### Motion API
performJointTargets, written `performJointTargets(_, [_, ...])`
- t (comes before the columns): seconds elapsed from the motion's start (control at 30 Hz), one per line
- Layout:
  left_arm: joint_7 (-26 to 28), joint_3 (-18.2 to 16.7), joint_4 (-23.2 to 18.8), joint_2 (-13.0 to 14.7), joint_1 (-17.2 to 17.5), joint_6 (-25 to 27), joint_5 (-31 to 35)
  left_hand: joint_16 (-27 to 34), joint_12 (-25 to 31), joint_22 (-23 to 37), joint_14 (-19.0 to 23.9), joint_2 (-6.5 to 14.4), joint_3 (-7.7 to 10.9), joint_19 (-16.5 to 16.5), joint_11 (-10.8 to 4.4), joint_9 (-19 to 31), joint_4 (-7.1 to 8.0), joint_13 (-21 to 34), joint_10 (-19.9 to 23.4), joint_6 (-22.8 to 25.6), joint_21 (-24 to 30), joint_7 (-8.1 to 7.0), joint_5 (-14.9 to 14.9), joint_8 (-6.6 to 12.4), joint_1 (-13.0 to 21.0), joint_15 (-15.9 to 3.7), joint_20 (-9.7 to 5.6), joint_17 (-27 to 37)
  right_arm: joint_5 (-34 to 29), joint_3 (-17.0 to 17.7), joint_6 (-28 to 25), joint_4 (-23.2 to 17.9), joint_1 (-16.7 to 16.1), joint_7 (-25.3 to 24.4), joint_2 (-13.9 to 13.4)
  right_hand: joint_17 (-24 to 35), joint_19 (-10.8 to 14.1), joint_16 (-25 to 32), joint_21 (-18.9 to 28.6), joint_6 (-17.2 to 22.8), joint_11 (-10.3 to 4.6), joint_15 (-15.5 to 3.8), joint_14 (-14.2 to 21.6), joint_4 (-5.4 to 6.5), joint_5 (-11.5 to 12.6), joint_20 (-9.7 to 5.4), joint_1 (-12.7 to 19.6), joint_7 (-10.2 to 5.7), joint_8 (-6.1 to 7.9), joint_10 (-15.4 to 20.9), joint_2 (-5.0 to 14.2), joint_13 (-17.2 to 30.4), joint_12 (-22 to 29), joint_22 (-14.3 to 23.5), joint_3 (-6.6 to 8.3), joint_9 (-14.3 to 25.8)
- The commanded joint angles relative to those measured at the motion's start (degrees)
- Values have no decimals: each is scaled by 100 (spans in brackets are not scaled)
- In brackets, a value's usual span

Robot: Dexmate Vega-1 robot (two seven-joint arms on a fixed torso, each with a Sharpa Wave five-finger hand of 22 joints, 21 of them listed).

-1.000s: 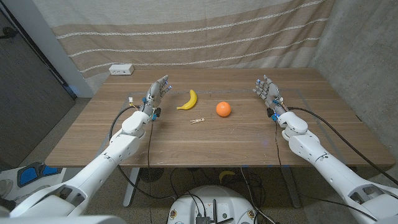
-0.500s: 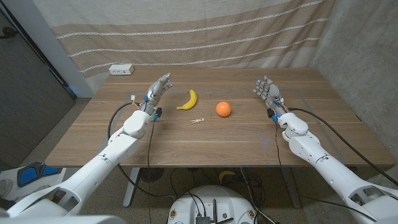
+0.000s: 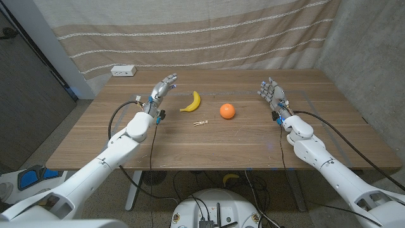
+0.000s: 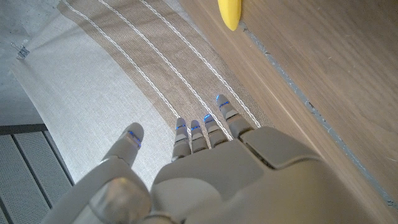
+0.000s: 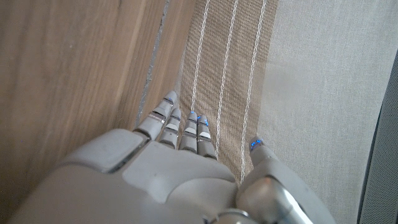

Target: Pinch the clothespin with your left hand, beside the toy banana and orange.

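Observation:
A small wooden clothespin (image 3: pixel 201 123) lies on the table between the yellow toy banana (image 3: pixel 192 102) and the toy orange (image 3: pixel 228 111), slightly nearer to me than both. My left hand (image 3: pixel 162 89) is raised above the table to the left of the banana, fingers apart, holding nothing. In the left wrist view the banana's tip (image 4: pixel 229 12) shows beyond my left hand (image 4: pixel 186 162). My right hand (image 3: pixel 271 92) is up at the table's right side, open and empty; the right wrist view has it (image 5: pixel 174 168) with fingers extended toward the curtain.
A white power strip (image 3: pixel 123 71) lies at the table's far left edge. A striped beige curtain (image 3: pixel 190 31) hangs behind the wooden table (image 3: pixel 209 149). Cables run along both forearms.
My left hand has lifted and shifted slightly right and away, toward the banana. The right hand and the objects have stayed in place.

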Motion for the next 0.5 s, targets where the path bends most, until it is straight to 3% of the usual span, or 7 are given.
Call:
performJointTargets(0.03, [238, 62, -493, 278, 124, 320, 654, 13, 51, 23, 25, -38, 5, 22, 24, 16, -55, 18, 57, 77, 46, 2, -39, 36, 17, -11, 13, 10, 5, 21, 69, -51, -72, -13, -3, 9, 54, 48, 15, 71, 12, -16, 46, -28, 9, 7, 19, 5, 19, 48, 27, 15, 23, 22, 7, 33])
performJointTargets(0.5, [280, 53, -938, 518, 249, 673, 1093, -13, 43, 26, 35, -59, -18, 33, 3, 21, -201, 19, 119, 425, 29, -14, -55, 104, 51, -35, 16, 11, 45, 58, 129, -128, -171, 14, -32, 8, 62, 51, 11, 84, 5, -6, 49, -64, 3, 13, 29, 4, 14, 54, 27, 16, 16, 23, 8, 35])
